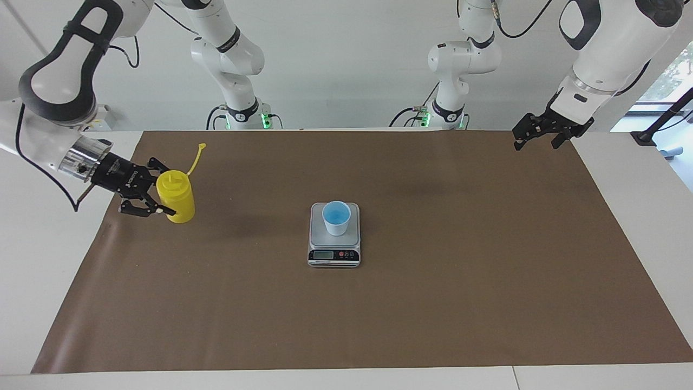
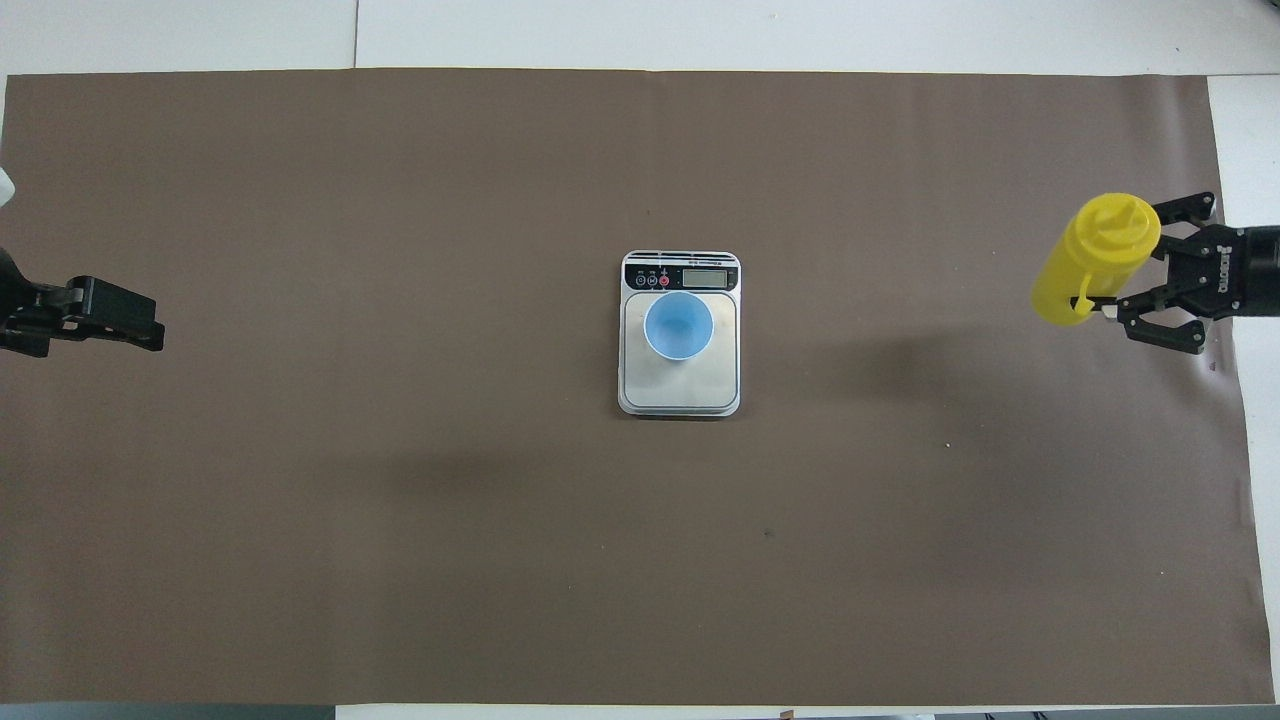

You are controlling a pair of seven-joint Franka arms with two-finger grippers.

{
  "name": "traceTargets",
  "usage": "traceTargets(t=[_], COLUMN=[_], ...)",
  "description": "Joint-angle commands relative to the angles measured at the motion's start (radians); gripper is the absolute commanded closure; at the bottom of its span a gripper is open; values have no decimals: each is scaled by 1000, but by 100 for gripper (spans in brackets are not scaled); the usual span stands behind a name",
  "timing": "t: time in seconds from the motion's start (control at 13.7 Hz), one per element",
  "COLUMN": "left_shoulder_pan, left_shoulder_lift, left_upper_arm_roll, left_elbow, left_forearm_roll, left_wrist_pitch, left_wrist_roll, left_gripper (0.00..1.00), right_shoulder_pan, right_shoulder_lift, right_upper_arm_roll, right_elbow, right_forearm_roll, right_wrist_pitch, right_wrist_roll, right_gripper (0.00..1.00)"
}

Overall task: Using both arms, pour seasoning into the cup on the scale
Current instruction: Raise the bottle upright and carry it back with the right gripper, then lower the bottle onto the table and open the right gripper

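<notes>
The yellow seasoning bottle (image 1: 180, 199) is held above the brown mat at the right arm's end of the table, its cap tether (image 1: 196, 158) sticking up. It also shows in the overhead view (image 2: 1085, 270). My right gripper (image 1: 165, 190) (image 2: 1120, 262) is raised and gripping, with one finger on each side of the bottle. The pale blue cup (image 1: 336, 218) (image 2: 678, 325) stands on the scale (image 1: 319, 234) (image 2: 680, 397) at the mat's middle. My left gripper (image 1: 537, 145) (image 2: 150, 332) waits open and empty over the mat's edge at the left arm's end.
The brown mat (image 1: 460, 281) covers most of the white table. The scale's black display strip (image 1: 333, 254) faces away from the robots. The two arm bases (image 1: 243, 111) stand along the table's edge nearest the robots.
</notes>
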Motion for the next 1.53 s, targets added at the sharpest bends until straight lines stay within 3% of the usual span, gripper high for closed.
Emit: traceTargets(t=[0.0, 0.15, 0.44, 1.31, 1.39, 1.46], left_shoulder_pan=[10, 10, 10, 10, 10, 10], left_shoulder_lift=[-20, -20, -20, -20, -20, -20], left_upper_arm_roll=[0, 0, 0, 0, 0, 0], left_elbow=[-22, -22, -22, -22, -22, -22], left_forearm_roll=[-11, -13, -11, -13, -11, -13], left_wrist_pitch=[-6, -6, -6, -6, -6, -6], left_wrist_roll=[11, 11, 11, 12, 11, 11], left_gripper=[0, 0, 0, 0, 0, 0], right_shoulder_pan=[-88, -113, -128, -153, -153, -153], right_shoulder_lift=[-8, 62, 118, 205, 205, 205], right_upper_arm_roll=[17, 17, 17, 17, 17, 17], right_elbow=[-166, -172, -228, -238, -238, -238], right_forearm_roll=[142, 204, 256, 299, 301, 301], right_wrist_pitch=[12, -25, -19, -35, -35, -36], right_wrist_roll=[-200, -346, -521, -586, -586, -586], right_gripper=[100, 100, 100, 100, 41, 17])
